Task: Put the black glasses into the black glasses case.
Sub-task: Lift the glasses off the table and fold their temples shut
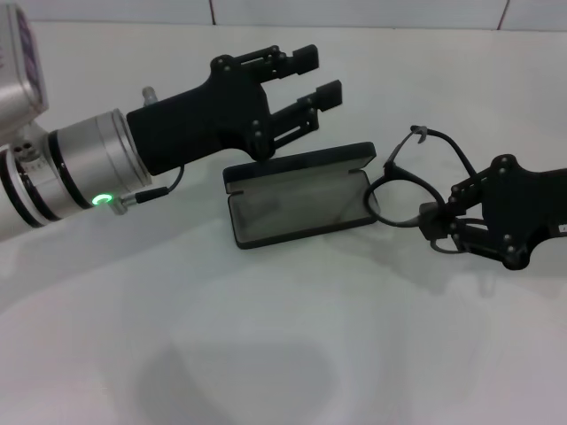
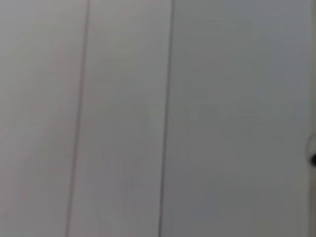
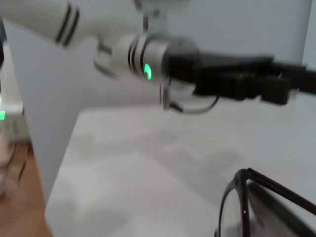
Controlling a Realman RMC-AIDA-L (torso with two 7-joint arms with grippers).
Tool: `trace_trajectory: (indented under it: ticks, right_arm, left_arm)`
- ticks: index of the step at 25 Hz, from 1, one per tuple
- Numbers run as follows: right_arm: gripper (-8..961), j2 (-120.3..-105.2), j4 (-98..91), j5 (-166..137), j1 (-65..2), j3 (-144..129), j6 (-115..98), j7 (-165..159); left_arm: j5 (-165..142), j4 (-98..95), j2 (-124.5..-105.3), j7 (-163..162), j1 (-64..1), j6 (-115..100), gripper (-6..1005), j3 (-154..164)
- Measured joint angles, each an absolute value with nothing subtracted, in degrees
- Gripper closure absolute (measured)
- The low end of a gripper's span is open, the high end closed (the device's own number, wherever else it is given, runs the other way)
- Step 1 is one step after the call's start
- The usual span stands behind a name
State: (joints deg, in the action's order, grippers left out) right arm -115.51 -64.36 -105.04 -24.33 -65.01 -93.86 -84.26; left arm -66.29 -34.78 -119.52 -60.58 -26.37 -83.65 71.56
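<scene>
The black glasses case (image 1: 297, 205) lies open in the middle of the white table, grey lining up, lid raised at its far side. My left gripper (image 1: 317, 75) is open and empty, hovering above and just behind the case's lid. My right gripper (image 1: 437, 227) is shut on the black glasses (image 1: 403, 202) and holds them just off the case's right end, one lens close to the case's right corner. In the right wrist view the glasses' frame (image 3: 240, 197) shows close up, with my left gripper (image 3: 247, 81) farther off. The left wrist view shows only a blurred pale surface.
The white table (image 1: 266, 336) spreads wide in front of the case. A pale wall runs along the table's far edge (image 1: 399, 13). In the right wrist view the table's edge (image 3: 59, 173) drops to a brown floor.
</scene>
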Motion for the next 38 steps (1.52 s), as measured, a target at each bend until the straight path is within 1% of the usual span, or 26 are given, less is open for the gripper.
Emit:
trace_trajectory:
  ticks: [5, 11, 20, 33, 38]
  right_arm:
    - [840, -115.44, -54.73, -98.29, -24.08, -63.25, -94.47, -70.39]
    - [840, -115.67, -48.55, -96.07, -24.57, -63.67, -95.43, -57.83]
    - [840, -115.96, -46.66, -94.94, -24.38, -63.89, -95.73, -47.72]
    - [841, -115.73, -46.79, -94.22, -24.01, -63.35, -96.85, -43.17]
    - [842, -115.5, -47.01, -94.2, -23.38, -62.58, -97.05, -41.47]
  left_arm:
    - [-66.42, -34.52, -119.66, -60.68, -27.67, -86.24, 506, 72.28]
    - [-67.21, -30.54, -119.63, -61.38, -32.7, -87.09, 505, 72.55]
    - [-73.96, -28.24, -119.49, -70.61, -38.65, -86.67, 505, 72.68]
    - [-82.57, -28.58, -119.66, -83.21, -43.08, -81.46, 506, 72.69]
    - [-82.29, -28.76, -119.61, -83.27, -43.32, -81.45, 506, 72.25]
